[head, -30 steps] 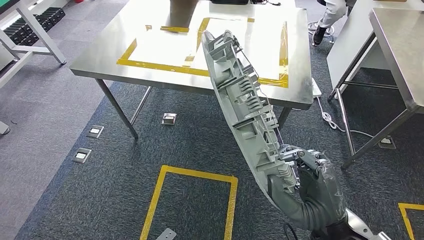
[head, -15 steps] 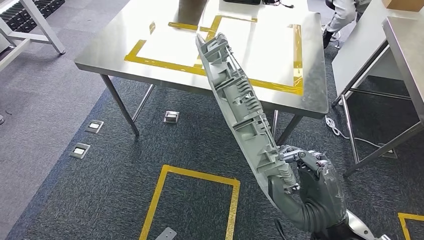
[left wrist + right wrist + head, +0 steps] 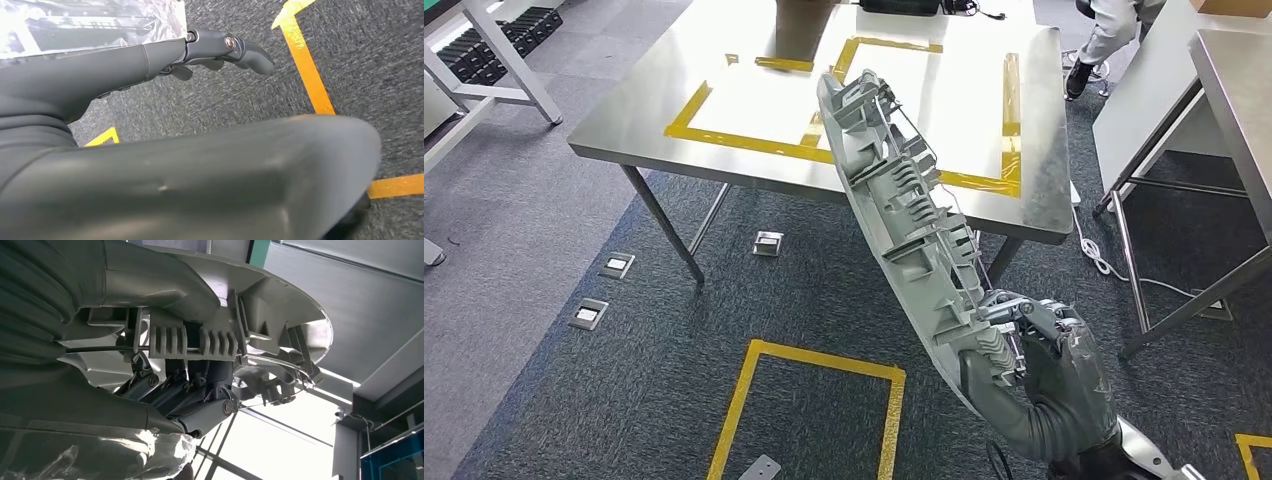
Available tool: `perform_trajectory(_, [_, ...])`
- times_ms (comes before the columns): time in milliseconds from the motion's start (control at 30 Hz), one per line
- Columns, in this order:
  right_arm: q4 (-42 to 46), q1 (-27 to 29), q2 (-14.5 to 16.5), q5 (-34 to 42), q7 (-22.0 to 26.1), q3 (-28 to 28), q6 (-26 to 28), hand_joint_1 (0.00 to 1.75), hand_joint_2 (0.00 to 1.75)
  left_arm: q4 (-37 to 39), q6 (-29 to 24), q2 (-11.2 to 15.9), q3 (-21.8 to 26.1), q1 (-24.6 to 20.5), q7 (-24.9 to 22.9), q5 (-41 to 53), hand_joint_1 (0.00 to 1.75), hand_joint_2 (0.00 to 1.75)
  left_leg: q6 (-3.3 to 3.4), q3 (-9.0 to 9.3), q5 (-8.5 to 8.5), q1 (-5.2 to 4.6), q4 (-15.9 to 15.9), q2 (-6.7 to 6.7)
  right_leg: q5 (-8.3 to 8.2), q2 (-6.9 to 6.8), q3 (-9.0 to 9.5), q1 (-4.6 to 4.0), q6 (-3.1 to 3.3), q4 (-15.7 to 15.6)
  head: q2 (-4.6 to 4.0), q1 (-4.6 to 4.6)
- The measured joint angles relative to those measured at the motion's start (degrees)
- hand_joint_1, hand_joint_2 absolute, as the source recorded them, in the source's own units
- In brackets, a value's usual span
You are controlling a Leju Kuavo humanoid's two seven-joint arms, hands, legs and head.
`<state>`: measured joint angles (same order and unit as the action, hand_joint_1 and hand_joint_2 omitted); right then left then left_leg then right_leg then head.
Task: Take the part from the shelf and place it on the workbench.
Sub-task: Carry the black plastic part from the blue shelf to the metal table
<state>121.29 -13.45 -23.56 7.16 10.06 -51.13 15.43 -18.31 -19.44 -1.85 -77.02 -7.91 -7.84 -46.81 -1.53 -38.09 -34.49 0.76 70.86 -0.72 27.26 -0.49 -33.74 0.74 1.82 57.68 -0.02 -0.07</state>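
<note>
Part (image 3: 904, 220): long grey ribbed panel, held tilted so you clear the surface (image 3: 1044, 200) edge | right hand (image 3: 1044, 375): fingers (image 3: 200, 405) wrapped round its lower end | left hand (image 3: 150, 150): fingers loosely extended, holding nothing, hanging over carpet | panel not yet set inside the yellow tape.

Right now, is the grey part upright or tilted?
Tilted. The grey part leans up and leftward from the right hand, which grips its lower end above the carpet.

Bright, even overhead light; strong glare on steel counter (image 3: 674, 120). Head view sharp. Left wrist view: near hand (image 3: 165, 180) blurred. Right wrist view backlit, windows blown out.
</note>
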Motion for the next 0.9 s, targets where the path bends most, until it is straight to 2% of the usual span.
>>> perform_trajectory(33, [0.0,0.0,0.0,0.0,0.0,0.0,0.0,1.75,1.75,0.0,0.0,0.0,0.0,0.0,0.0,0.0,0.0,1.75,-0.18,-1.51,-0.39,0.09,2.6,0.02,0.24,0.01,0.23,0.01,0.01,0.1,0.0,-0.08])
perform_trajectory(67, [0.0,0.0,0.0,0.0,0.0,0.0,0.0,1.75,1.75,0.0,0.0,0.0,0.0,0.1,-0.1,0.0,0.0,1.75,-0.29,-2.21,0.37,0.15,3.3,0.03,0.53,0.04,0.5,0.05,-0.08,0.2,0.0,-0.13])
perform_trajectory(100, [0.0,0.0,0.0,0.0,0.0,-0.1,0.0,1.75,1.75,0.0,0.0,0.1,0.0,0.1,-0.1,0.0,0.0,1.75,-0.33,-1.84,2.27,0.2,1.6,0.06,0.86,0.09,0.85,0.11,-0.23,0.4,0.0,-0.19])
perform_trajectory(167, [0.0,0.0,0.0,0.0,0.0,-0.1,0.0,1.75,1.75,0.1,0.0,0.2,0.0,0.0,-0.2,0.0,0.0,1.75,-0.27,0.65,6.77,0.22,-5.0,0.13,1.69,0.14,1.59,0.19,-0.72,0.7,0.0,-0.33])
perform_trajectory(200, [0.0,0.0,0.0,0.0,0.0,-0.1,0.0,1.75,1.75,0.1,0.0,0.2,0.0,0.0,-0.2,0.0,0.0,1.75,-0.1,1.98,7.99,0.15,-7.9,0.14,2.04,0.17,1.79,0.14,-1.03,0.9,0.0,-0.4])
perform_trajectory(233, [0.0,0.0,0.0,0.0,0.0,-0.1,0.0,1.75,1.75,0.1,0.0,0.2,0.0,0.0,-0.2,0.0,0.0,1.75,0.21,2.78,8.17,0.07,-9.6,0.14,2.25,0.17,1.75,0.06,-1.33,1.1,0.0,-0.46])
perform_trajectory(367, [0.1,0.0,0.0,0.0,0.0,0.0,0.0,1.75,1.75,0.1,0.0,0.2,0.0,0.0,-0.2,0.0,0.0,1.75,1.8,3.26,7.3,0.09,-11.0,0.02,2.74,0.04,1.21,-0.01,-2.5,1.5,0.0,-0.37])
perform_trajectory(433, [0.2,-0.1,0.0,0.0,0.0,0.0,0.0,1.75,1.75,0.1,0.0,0.2,0.0,-0.1,-0.2,0.0,0.0,1.75,2.48,3.45,7.24,0.28,-11.2,0.0,4.84,0.07,-0.7,0.03,-2.9,5.3,0.0,0.0])
perform_trajectory(500, [0.2,-0.1,0.0,0.0,0.0,0.0,0.0,1.75,1.75,0.1,0.0,0.2,0.0,-0.1,-0.2,0.0,0.0,1.75,2.93,3.5,7.04,0.13,-11.2,0.01,7.68,0.1,-4.96,0.04,-3.01,12.9,0.0,0.34])
perform_trajectory(533, [0.2,0.0,0.0,0.0,0.0,0.0,0.0,1.75,1.75,0.1,0.0,0.2,0.0,-0.1,-0.2,0.0,0.0,1.75,3.08,3.58,6.92,0.0,-11.2,0.0,8.3,0.11,-6.94,0.04,-2.98,16.0,0.0,0.39])
perform_trajectory(567, [0.2,0.0,0.0,0.0,0.0,0.0,0.0,1.75,1.75,0.1,0.0,0.2,0.0,0.0,-0.2,0.0,0.0,1.75,3.19,3.74,6.79,-0.13,-11.2,-0.03,7.8,0.11,-8.11,0.02,-2.86,17.4,0.0,0.42])
perform_trajectory(600, [0.2,0.0,0.0,0.0,0.0,0.0,0.0,1.75,1.75,0.1,0.0,0.2,0.0,0.0,-0.2,0.0,0.0,1.75,3.24,3.99,6.61,-0.27,-11.2,-0.11,6.19,0.12,-8.19,-0.03,-2.63,16.5,0.0,0.44])
perform_trajectory(667, [0.2,0.0,0.0,0.0,0.0,0.0,0.0,1.75,1.75,0.1,0.0,0.1,0.0,0.0,-0.2,0.0,0.0,1.75,3.18,4.71,6.15,-0.45,-11.2,-0.28,1.45,0.17,-5.69,-0.31,-1.75,9.7,0.0,0.48])
perform_trajectory(700, [0.2,0.0,0.0,0.0,0.0,0.0,0.0,1.75,1.75,0.1,0.0,0.1,0.0,-0.1,-0.2,0.0,0.0,1.75,3.04,4.93,5.94,-0.57,-11.2,-0.34,-0.2,0.19,-4.3,-0.54,-1.26,6.3,0.0,0.42])
perform_trajectory(733, [0.2,-0.1,0.0,0.0,0.0,0.0,0.0,1.75,1.75,0.1,0.0,0.0,0.0,-0.1,-0.2,0.0,0.0,1.75,2.81,4.99,5.8,-0.6,-11.2,-0.33,-0.92,0.2,-3.21,-0.78,-0.84,3.8,-0.01,0.45])
perform_trajectory(800, [0.2,-0.2,0.0,0.0,0.1,0.0,0.0,1.75,1.75,0.1,0.1,-0.1,0.0,-0.1,-0.2,0.0,0.0,1.75,2.19,4.82,5.74,-0.56,-11.3,-0.27,-0.58,0.26,-2.56,-1.12,-0.4,2.1,-0.01,0.49])
perform_trajectory(900, [0.2,-0.2,0.0,0.0,0.1,0.0,0.0,1.75,1.75,0.1,0.1,-0.1,0.0,-0.1,-0.2,0.0,0.0,1.75,1.19,4.73,4.84,-0.55,-10.6,-0.1,-0.55,0.32,-1.45,-0.68,-0.14,0.5,-0.01,0.41])
